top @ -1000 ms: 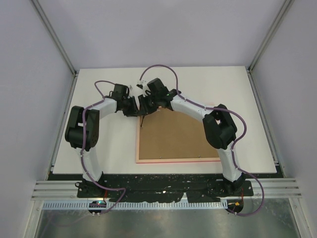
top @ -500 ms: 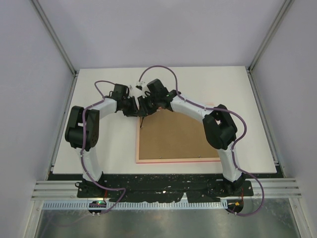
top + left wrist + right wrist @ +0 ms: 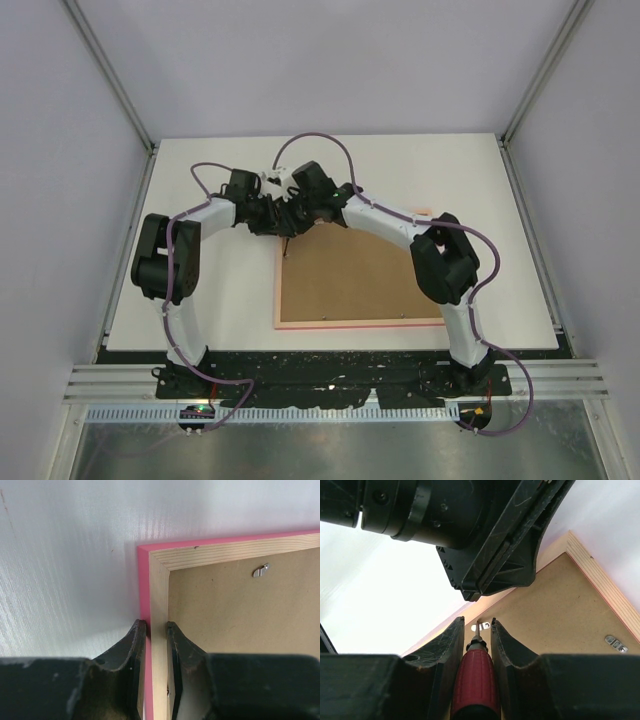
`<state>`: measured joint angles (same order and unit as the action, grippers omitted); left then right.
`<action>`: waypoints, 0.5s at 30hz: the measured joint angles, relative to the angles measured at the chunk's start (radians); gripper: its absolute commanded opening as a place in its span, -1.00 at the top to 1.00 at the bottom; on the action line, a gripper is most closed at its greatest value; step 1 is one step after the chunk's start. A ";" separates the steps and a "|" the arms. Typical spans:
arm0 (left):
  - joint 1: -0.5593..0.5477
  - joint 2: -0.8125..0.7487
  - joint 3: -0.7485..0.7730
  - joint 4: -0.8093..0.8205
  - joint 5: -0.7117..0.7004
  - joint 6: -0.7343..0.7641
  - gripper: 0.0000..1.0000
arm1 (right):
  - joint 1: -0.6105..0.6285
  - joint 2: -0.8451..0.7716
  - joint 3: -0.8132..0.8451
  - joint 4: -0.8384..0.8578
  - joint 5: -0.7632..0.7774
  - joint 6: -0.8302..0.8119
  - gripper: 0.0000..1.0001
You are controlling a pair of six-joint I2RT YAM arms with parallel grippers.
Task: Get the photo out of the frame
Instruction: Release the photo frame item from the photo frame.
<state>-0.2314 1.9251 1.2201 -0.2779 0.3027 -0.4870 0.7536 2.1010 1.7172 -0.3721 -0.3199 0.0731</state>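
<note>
Plainly, you are early in the job. Nearest the arm bases, the frame (image 3: 350,323) lies face down on the white table (image 3: 235,300). Its near rail shows as a thin pink strip, flat and straight. Inside that rim the brown backing board (image 3: 350,275) is seated flush. It is matt, fibrous-looking and unmarked. The photo is not visible anywhere. I judge that it sits under that board, inside the frame, so nothing has been taken out yet.

Farther back, at the far-left corner, both arms meet. Your left gripper (image 3: 156,630) is closed across the frame's left rail, one finger on the painted pink outer edge and one on the inner side. The back of the rail is bare pale wood with visible grain, square in section and mitred at the corner.

Your right gripper (image 3: 477,630) is clamped on a screwdriver (image 3: 475,680) with a glossy red handle and a slim metal shaft. The tip rests at a small bright metal clip (image 3: 482,626) on the board's edge. A second clip (image 3: 616,643) lies flat beyond it, near the far rail.

By my judgement these steps are outstanding:
- turn the clips aside
- lift the board
- withdraw the print
</note>
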 measured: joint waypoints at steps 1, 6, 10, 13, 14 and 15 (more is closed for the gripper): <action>0.000 0.000 0.000 0.000 0.000 0.000 1.00 | 0.002 -0.003 0.000 -0.003 0.003 -0.014 0.85; 0.000 0.000 0.000 0.000 0.000 0.000 1.00 | 0.011 -0.014 0.000 -0.018 0.009 -0.063 0.84; 0.000 0.000 0.000 0.000 0.000 -0.001 1.00 | 0.024 -0.017 0.018 -0.078 0.015 -0.101 0.85; 0.001 0.000 0.000 0.000 -0.002 -0.001 1.00 | 0.026 -0.017 0.020 -0.107 0.015 -0.118 0.85; 0.002 0.000 0.000 0.000 -0.002 -0.001 1.00 | 0.026 -0.018 0.020 -0.111 0.016 -0.122 0.85; 0.002 0.000 0.000 0.000 -0.002 -0.002 1.00 | 0.027 -0.018 0.020 -0.109 0.016 -0.125 0.85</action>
<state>-0.2295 1.9251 1.2201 -0.2775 0.3012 -0.4885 0.7807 2.0827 1.7370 -0.4816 -0.3038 -0.0517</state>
